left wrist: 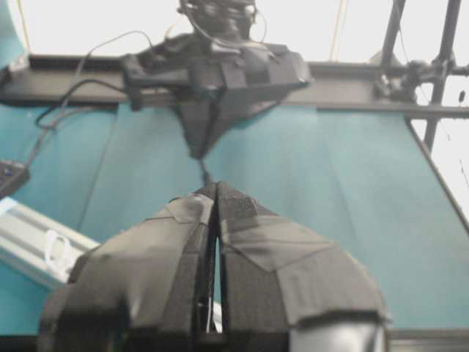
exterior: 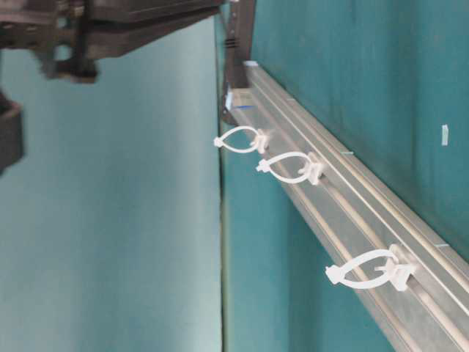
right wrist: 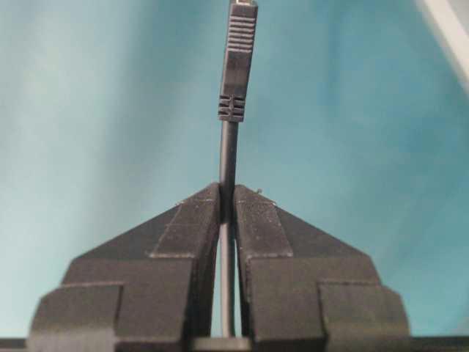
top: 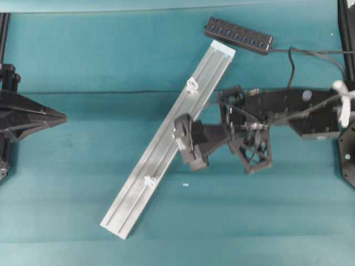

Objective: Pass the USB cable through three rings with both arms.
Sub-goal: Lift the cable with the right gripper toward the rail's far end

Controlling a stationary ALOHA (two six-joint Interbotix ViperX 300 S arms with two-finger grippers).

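Right black truss gripper clamped on thin black USB cable beside long silver aluminium rail; left black gripper jaws together, far left.

Open cloth left of rail

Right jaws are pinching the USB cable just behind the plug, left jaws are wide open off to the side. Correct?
Not quite. The left gripper is shut, jaws pressed together with nothing between them; the left wrist view shows it. The rest stands: the right gripper pinches the USB cable just behind the plug, as the right wrist view shows.
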